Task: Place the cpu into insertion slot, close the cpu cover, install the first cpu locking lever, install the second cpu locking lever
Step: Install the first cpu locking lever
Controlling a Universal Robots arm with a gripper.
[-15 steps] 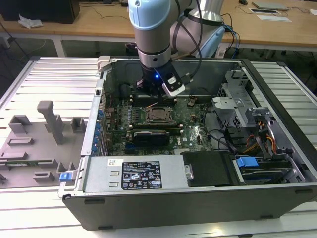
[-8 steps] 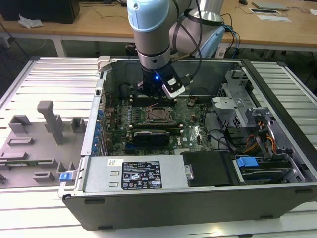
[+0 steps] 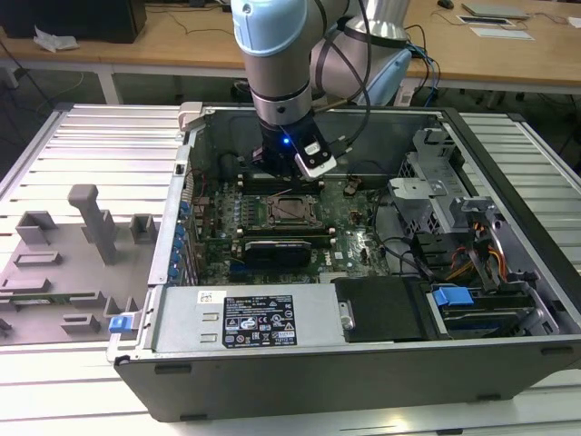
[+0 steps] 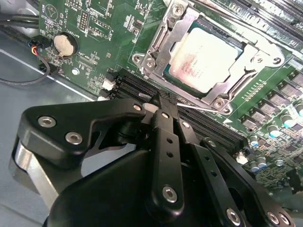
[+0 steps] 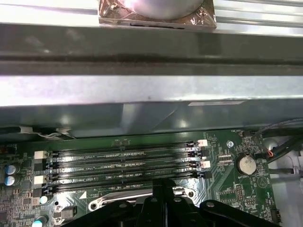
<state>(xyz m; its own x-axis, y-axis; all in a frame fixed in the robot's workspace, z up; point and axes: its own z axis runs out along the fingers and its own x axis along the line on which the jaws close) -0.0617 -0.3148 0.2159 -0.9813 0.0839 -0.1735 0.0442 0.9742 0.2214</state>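
Note:
The cpu [image 4: 203, 59], a pale silvery square, lies in the insertion slot [image 3: 292, 211] of the green motherboard. The dull-silver cpu cover [image 4: 258, 57] is folded down flat around it, with the chip showing through its window. My gripper [image 4: 159, 100] is shut, its black fingertips right at a thin metal locking lever rod [image 4: 201, 107] that runs along the socket's edge beside the memory slots. I cannot tell whether the tips touch the rod. In the first wrist view the gripper [image 5: 164, 185] hangs over a corner of the socket frame [image 5: 124, 200]. The arm's wrist [image 3: 283, 145] stands just behind the socket.
Long black memory slots [image 5: 123, 165] lie beside the socket, a round coin battery [image 4: 65, 44] and cables [image 4: 28, 78] further off. The case's metal wall [image 5: 151, 90] rises close behind. A black card [image 3: 277, 247] and drive cage [image 3: 445, 182] flank the socket.

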